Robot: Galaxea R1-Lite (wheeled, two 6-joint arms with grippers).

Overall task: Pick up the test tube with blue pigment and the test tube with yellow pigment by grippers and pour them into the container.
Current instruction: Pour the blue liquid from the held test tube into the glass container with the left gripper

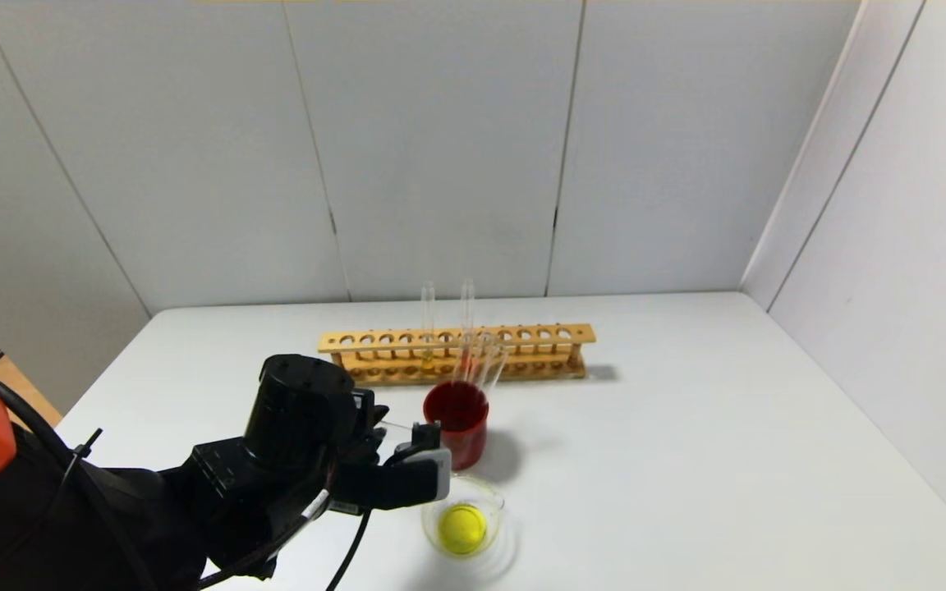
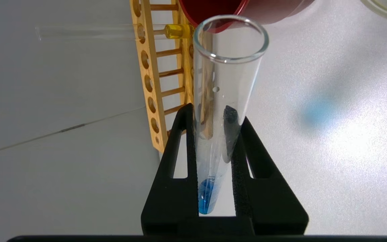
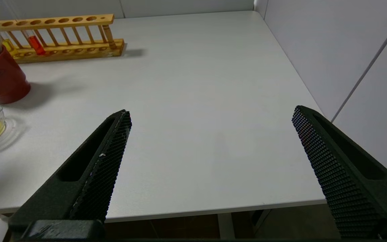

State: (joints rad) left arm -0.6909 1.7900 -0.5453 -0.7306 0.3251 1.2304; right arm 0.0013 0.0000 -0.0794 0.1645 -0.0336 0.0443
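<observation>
White table, left hand clamped around blue-pigment test tube beside container; right hand spread apart.

On the table, a rack stands at the back with a cup just before it; nearer the robot sits the beaker (liquid lying in it), to the right of the left gripper, which clasps a tube.
</observation>
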